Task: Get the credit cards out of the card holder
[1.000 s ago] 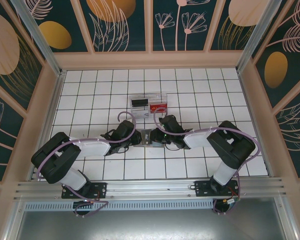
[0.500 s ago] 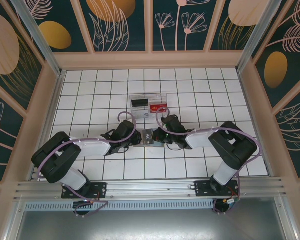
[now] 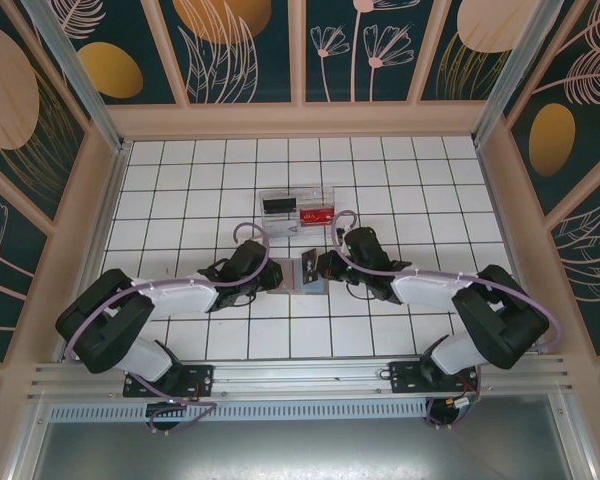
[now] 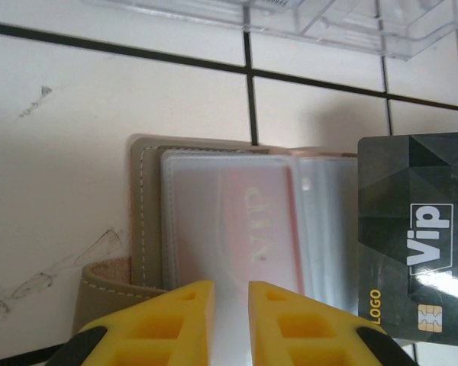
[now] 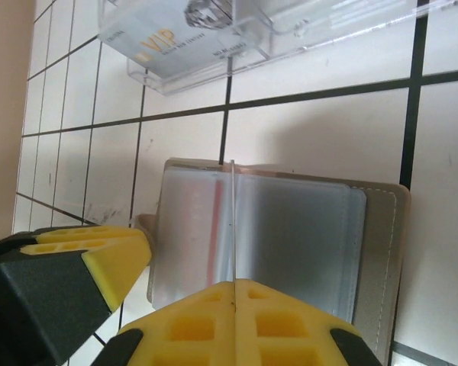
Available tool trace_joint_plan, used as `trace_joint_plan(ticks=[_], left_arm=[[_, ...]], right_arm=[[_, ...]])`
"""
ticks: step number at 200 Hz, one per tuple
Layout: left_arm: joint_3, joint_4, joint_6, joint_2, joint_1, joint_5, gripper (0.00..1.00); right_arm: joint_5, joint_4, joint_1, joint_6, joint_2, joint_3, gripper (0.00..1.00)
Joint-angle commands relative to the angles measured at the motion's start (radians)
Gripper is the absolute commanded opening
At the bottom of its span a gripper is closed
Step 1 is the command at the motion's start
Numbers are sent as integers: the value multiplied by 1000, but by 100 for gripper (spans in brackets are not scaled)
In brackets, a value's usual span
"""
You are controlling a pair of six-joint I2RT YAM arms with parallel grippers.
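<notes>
Top external — arms stretched low inward, right fingers (image 5: 191, 320) pinching a credit card (image 4: 412, 229).

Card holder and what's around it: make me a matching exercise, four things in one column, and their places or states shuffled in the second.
Things
1. card holder
2. black VIP card
3. pink card
4. clear tray

Places or states
A. tucked inside a clear sleeve
B. unfolded, lying flat
C. transparent, beyond the holder's far edge
D. pinched in the shut jaws of the right gripper

Pairs: 1-B, 2-D, 3-A, 4-C
</notes>
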Motion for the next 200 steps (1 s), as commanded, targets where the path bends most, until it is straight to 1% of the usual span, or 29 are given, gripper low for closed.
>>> trace_joint_plan(ticks=[1,12,44,48,59,63,71,75,80,85,103,109,122,146,150,179,200], left_arm=[[-1,-44,6,-90,0,-18,26],[-6,-57,6,-138,0,-37,31],[-49,-84,1,-287,1,-101,59],[-55,-87,0,-302,1,-109,64],[-72,-90,-3,-347,1,-126,68],[-79,-94,-5,-363,1,-131,72],[-95,-93,-10,-392,1,-140,74],[-103,-95,-11,-406,1,-146,78],[-111,-94,-13,-423,2,-149,79],[-120,-96,-15,-439,1,-154,83],[-145,-104,-20,-486,1,-165,86],[-151,-109,-21,-498,2,-168,91],[-161,-120,-23,-526,1,-178,92],[-175,-144,-26,-571,1,-202,94],[-177,-150,-27,-579,1,-208,98],[-198,-178,-29,-657,1,-242,99],[-219,-197,-26,-724,1,-268,99]], right_arm=[[45,-87,2,-99,-67,35,0],[73,-118,13,-142,-94,53,0],[215,-216,75,-291,-141,140,0],[228,-224,81,-311,-143,152,0],[251,-228,99,-370,-150,175,0],[261,-223,107,-394,-152,182,0],[278,-212,122,-443,-157,193,0],[292,-210,129,-467,-159,199,0],[302,-207,137,-490,-157,209,0],[307,-205,142,-526,-155,220,0],[321,-221,155,-618,-131,272,0],[322,-233,157,-652,-115,295,0],[336,-268,163,-733,-74,348,0],[412,-335,167,-891,21,454,0],[428,-341,169,-919,35,469,0],[464,-345,171,-1145,114,530,0],[492,-300,175,-1322,144,536,0]])
